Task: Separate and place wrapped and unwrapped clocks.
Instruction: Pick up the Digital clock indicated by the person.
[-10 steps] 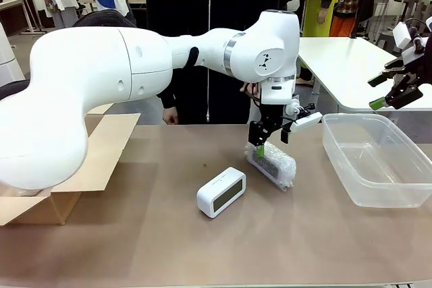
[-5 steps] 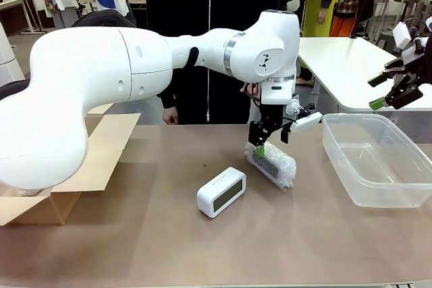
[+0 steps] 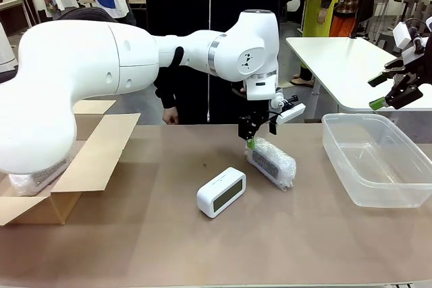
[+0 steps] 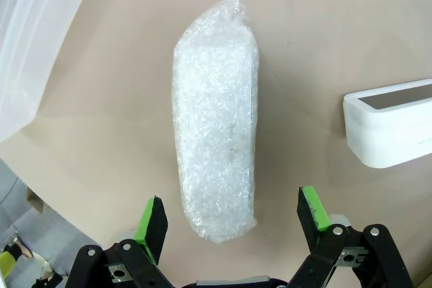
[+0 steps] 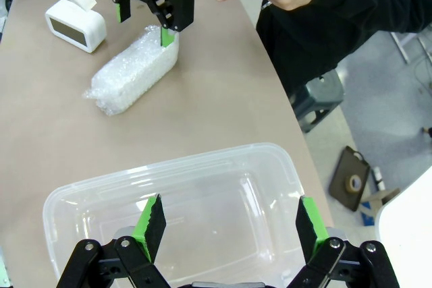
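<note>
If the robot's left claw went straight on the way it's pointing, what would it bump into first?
Most likely the bubble-wrapped clock. It lies right ahead of the left gripper, in line with the gap between its open jaws.

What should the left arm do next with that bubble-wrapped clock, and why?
Probably lower the left gripper and close it on the bubble-wrapped clock. The gripper is open, its green pads flank one end of the clock in the wrist view, and the front view shows it poised over the bundle, not clamping it.
</note>
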{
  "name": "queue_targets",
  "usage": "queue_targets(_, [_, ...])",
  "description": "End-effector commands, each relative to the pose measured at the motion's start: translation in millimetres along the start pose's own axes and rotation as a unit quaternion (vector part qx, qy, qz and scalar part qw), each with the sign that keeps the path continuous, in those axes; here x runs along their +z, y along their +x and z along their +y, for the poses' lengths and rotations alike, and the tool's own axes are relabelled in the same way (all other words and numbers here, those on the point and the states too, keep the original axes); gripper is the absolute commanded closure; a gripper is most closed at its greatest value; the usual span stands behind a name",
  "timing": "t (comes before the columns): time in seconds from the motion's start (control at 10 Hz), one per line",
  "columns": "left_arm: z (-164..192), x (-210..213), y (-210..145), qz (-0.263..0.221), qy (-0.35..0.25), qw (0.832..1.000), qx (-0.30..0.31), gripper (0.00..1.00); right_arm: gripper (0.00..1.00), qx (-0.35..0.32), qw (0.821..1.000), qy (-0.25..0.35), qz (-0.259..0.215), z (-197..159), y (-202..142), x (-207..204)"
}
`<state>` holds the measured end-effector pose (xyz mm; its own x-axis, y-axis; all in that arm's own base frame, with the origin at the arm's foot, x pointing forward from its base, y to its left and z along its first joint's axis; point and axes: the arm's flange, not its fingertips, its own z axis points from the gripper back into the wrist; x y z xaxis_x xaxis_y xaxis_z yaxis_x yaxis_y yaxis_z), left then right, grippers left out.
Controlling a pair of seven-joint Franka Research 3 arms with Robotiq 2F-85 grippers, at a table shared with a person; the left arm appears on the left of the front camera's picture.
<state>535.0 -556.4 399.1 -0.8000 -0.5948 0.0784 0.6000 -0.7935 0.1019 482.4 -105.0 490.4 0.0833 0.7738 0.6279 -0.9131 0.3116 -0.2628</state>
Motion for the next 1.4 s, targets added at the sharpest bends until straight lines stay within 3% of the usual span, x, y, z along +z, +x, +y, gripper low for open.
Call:
queue_targets(0.0, [-25,-8,5,-0.023,0.003,1.000,-0.016,0.00,0.00,0.004,1.000,0.001,-0.001,0,0,0])
queue_targets(0.7, [-6,-55,13,-0.041,-0.035,0.996,-0.065,0.00,0.00,0.004,1.000,0.001,-0.001,0,0,0])
queue_targets(1.3, [16,-30,37,-0.021,-0.010,0.995,-0.099,0.00,0.00,0.004,1.000,0.001,-0.001,0,0,0])
